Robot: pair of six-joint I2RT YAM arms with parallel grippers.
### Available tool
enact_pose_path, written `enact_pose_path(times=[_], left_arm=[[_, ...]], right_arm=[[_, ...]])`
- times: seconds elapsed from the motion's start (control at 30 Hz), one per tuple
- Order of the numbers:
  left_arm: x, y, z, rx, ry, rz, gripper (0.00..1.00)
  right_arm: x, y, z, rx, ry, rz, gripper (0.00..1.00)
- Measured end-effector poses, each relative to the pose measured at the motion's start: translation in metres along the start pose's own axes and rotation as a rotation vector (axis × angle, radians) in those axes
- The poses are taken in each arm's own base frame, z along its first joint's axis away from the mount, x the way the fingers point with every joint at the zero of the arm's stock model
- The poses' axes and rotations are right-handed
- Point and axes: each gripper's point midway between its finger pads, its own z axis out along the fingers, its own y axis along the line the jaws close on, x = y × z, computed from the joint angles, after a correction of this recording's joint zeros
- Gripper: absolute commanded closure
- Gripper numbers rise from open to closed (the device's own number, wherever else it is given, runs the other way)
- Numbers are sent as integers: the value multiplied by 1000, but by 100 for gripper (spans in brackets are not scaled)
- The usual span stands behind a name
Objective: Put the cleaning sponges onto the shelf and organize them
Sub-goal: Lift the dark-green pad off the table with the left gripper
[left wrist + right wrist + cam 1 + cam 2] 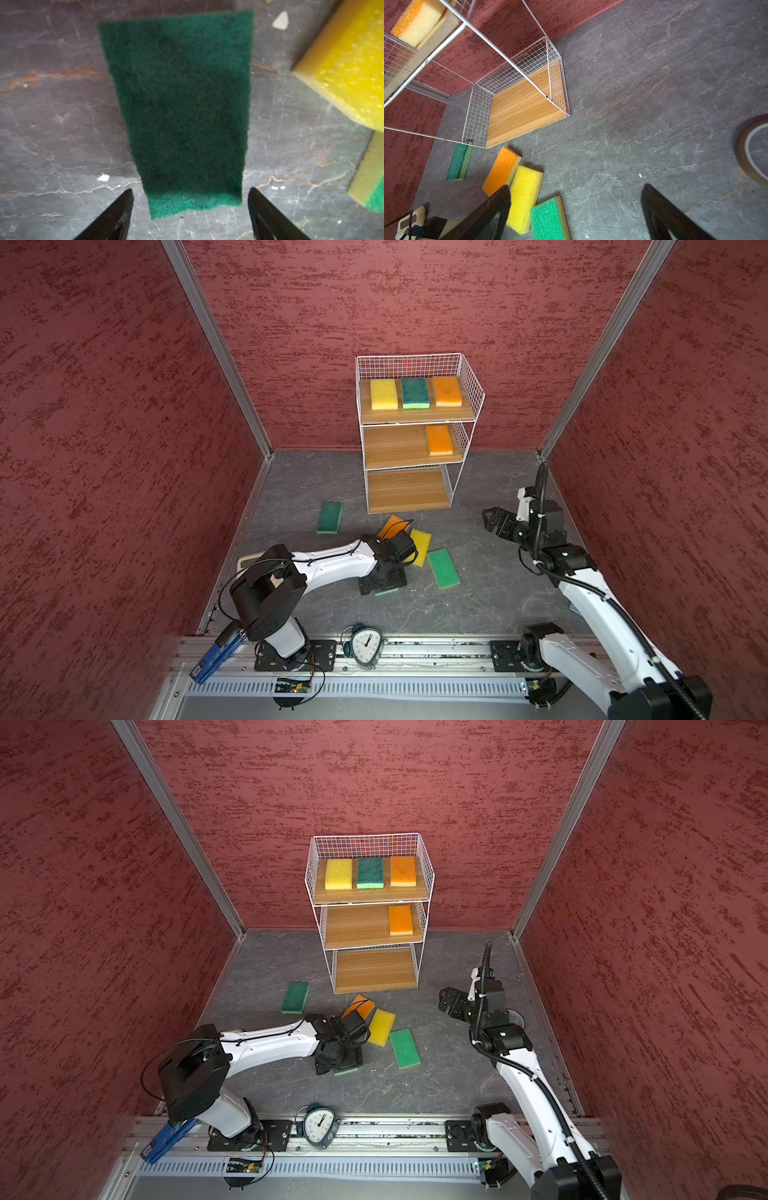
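Pickup step. The left gripper (190, 189), jaws spread and empty, hovers over the dark green rectangular foam sponge (178, 108), which lies flat on the grey tabletop (52, 124). The next move likely calls for descending, clamping the long edges, and transferring to the white wire-and-wood shelf (407, 489). The right gripper (576, 187) is released.

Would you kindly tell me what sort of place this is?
Probably a robot test cell: red textured panel walls, two white robot arms mounted on a metal rail, and a white wire-grid shelf with wooden boards.
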Motion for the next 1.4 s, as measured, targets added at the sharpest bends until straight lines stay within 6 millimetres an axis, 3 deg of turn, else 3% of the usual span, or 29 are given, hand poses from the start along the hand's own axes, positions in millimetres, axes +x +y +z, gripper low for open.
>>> enact_pose_path(times=[0.3,0.87,1.4], left_arm=[[-2,-13,5,-28,-3,11,18],[7,2,16,-75,23,27,27],[-5,4,17,-75,-4,158,20]], right_arm=[[0,0,0,0,0,-1,1],[8,12,4,-72,50,1,2],[9,14,4,-81,57,11,2]])
